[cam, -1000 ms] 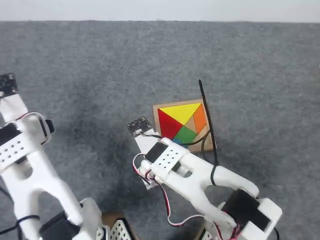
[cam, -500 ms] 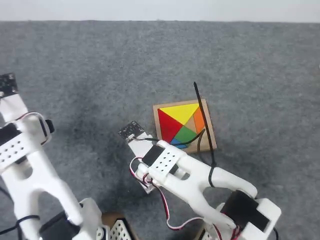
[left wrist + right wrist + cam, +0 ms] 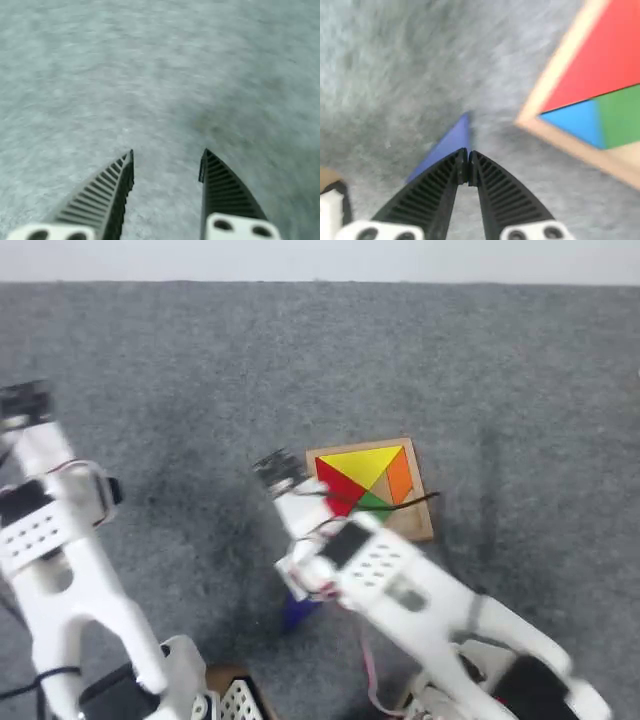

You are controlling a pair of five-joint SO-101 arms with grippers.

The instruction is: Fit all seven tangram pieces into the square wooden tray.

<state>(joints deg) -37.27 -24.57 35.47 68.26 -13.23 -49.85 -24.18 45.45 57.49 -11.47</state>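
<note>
Nearest the arms, a blue piece (image 3: 298,612) lies loose on the surface (image 3: 150,360) under the right hand (image 3: 468,152), whose tips are pinched together, empty. At 1 o'clock from it the tray (image 3: 424,523) looks nearly full, with this piece seemingly the one left to fit. The left hand (image 3: 167,155) is partly open.

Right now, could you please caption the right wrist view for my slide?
Right end effector, closed, at a dark blue tangram piece on grey carpet, beside the square wooden tray.

Overhead plus two downward wrist close-ups
</note>
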